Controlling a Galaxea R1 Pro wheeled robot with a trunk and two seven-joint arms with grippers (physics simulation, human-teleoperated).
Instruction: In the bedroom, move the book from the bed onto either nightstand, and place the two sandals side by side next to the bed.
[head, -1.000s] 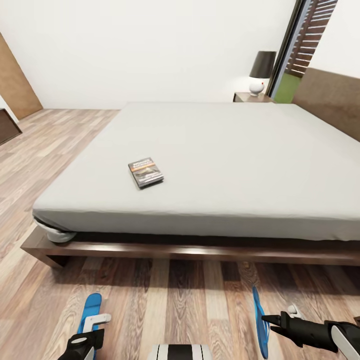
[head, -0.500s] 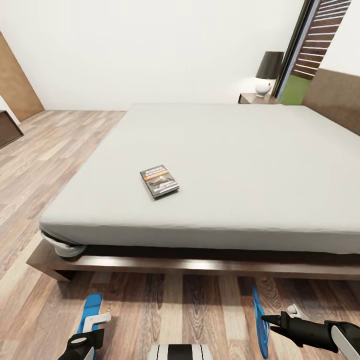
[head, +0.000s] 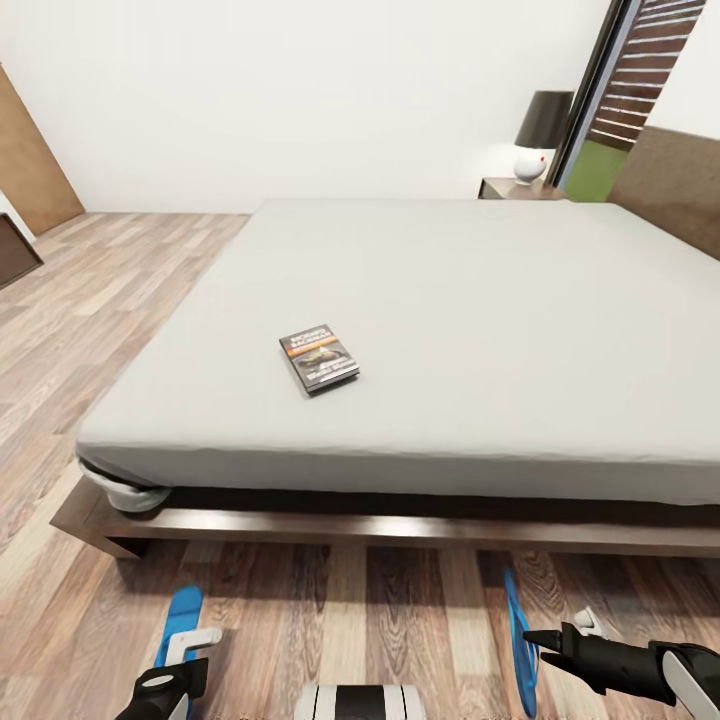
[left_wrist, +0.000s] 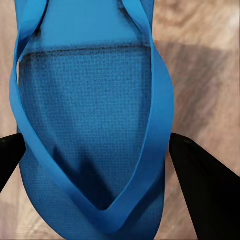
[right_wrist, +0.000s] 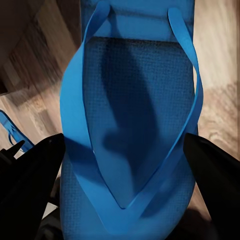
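Observation:
The book (head: 319, 360), dark with an orange band, lies on the off-white mattress of the bed (head: 450, 300) near its front left corner. The nightstand (head: 518, 187) with its lamp stands beyond the bed's far side. My left gripper (head: 188, 642) (left_wrist: 97, 142) is shut across one blue sandal (head: 183, 612) (left_wrist: 85, 100), which it holds flat above the floor. My right gripper (head: 532, 640) (right_wrist: 125, 140) is shut on the other sandal (head: 514, 610) (right_wrist: 135, 100), which the head view sees edge-on. Both sandals hang in front of the bed's near side.
The bed's dark wooden frame (head: 400, 528) runs across in front of me. Wood-plank floor (head: 90, 300) stretches to the left. A brown door (head: 30, 160) and a dark cabinet corner (head: 15, 258) are at the far left. A dark-framed window (head: 610, 100) is behind the nightstand.
The whole picture has shifted as the camera moved, so the bed and book sit slightly further right. Both sandals stay in the grippers at the same place in view.

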